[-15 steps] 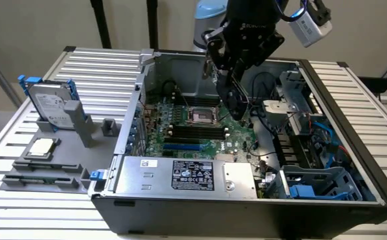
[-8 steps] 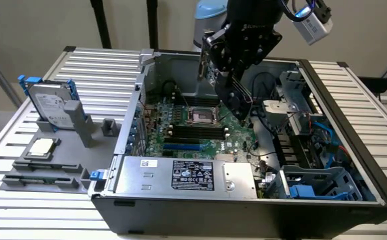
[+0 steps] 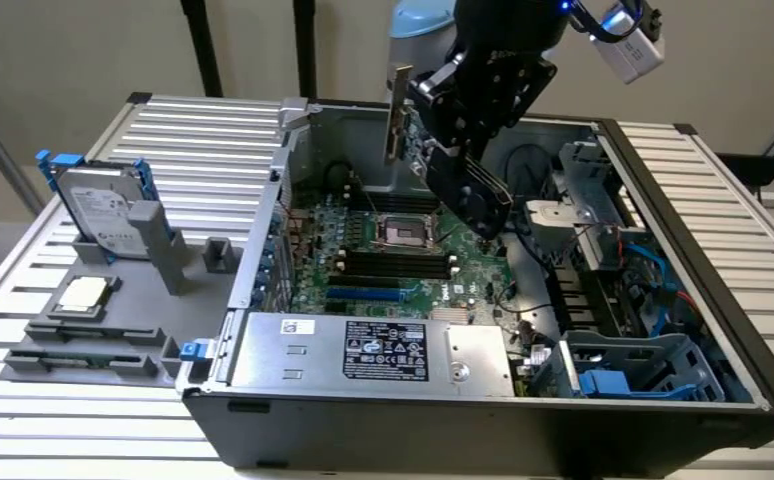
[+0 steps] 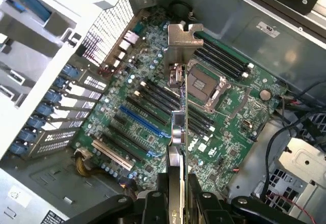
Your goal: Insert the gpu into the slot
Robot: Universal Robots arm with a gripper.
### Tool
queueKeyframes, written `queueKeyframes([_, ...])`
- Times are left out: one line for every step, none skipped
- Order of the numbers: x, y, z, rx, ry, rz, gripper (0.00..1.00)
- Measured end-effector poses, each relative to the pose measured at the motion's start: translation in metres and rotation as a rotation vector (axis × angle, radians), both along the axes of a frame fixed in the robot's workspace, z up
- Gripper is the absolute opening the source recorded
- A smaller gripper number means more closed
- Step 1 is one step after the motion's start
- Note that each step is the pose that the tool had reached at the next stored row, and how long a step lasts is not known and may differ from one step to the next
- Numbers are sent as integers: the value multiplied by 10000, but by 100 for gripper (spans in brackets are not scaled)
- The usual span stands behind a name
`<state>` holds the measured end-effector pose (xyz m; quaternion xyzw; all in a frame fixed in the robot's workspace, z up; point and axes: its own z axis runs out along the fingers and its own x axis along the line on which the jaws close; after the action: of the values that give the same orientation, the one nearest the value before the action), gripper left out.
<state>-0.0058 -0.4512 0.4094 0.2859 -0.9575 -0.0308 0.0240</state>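
Exterior view: my gripper [image 3: 457,135] clamped on gpu [image 3: 475,190]; card held tilted in air above motherboard [image 3: 421,272] inside open case [image 3: 654,190]. Blue slot [image 3: 364,296] lies lower, apart from card.
Wrist view: my fingers [image 4: 162,196] pinch gpu [image 4: 178,127], seen edge-on; slot [image 4: 145,122] on board just beside card's line.

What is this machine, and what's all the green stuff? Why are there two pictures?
It is a robot arm with a gripper, like a two-fingered hand. One picture comes from a camera off the arm, the other from a camera on its wrist. On the table lies an open computer case. The green sheet inside is the motherboard. The gripper pinches the gpu, a small card, in the air above it. The blue slot is where the card goes; it is not in yet.
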Motion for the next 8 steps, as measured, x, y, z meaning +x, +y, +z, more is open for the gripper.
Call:
queueKeyframes([0, 0, -1, 0, -2, 185, 26])
queueKeyframes([0, 0, -3, 4, -5, 365, 26])
queueKeyframes([0, 0, -5, 9, -9, 534, 26])
queueKeyframes([0, 0, -6, 19, -13, 720, 26])
queueKeyframes([0, 0, -8, 35, -16, 897, 26])
queueKeyframes([0, 0, -12, 71, -22, 1064, 26])
queueKeyframes([0, 0, -16, 118, -28, 1223, 26])
queueKeyframes([0, 0, -20, 165, -35, 1375, 26])
